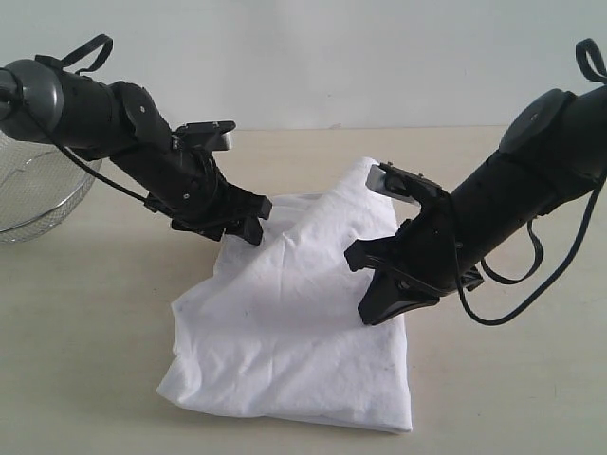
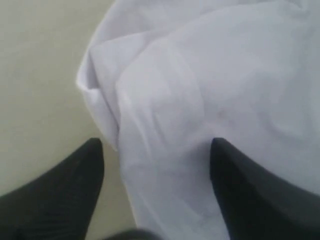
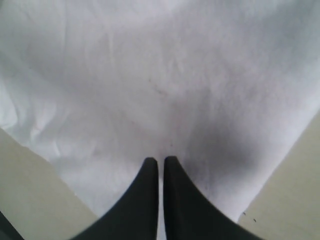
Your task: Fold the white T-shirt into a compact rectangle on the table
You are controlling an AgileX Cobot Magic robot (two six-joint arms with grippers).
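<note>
Closest to us, the white T-shirt (image 1: pixel 285 322) lies on the pale table (image 1: pixel 85 360), folded into a rough rectangle with its plain side up, its near edge rumpled and the far end bunched into a soft peak. Over to the right, the right claw (image 3: pixel 161 161) is clenched, both tips pressed together with nothing between them, pointing down onto the cloth near the shirt's right edge. Further back on the left, the left claw (image 2: pixel 156 142) is released, spread wide across the shirt's far-left border: one tip over bare table, the other over fabric. Whether they touch down, I can't tell. Far left, a wire basket (image 1: pixel 38 199) sits apart from the shirt.
</note>
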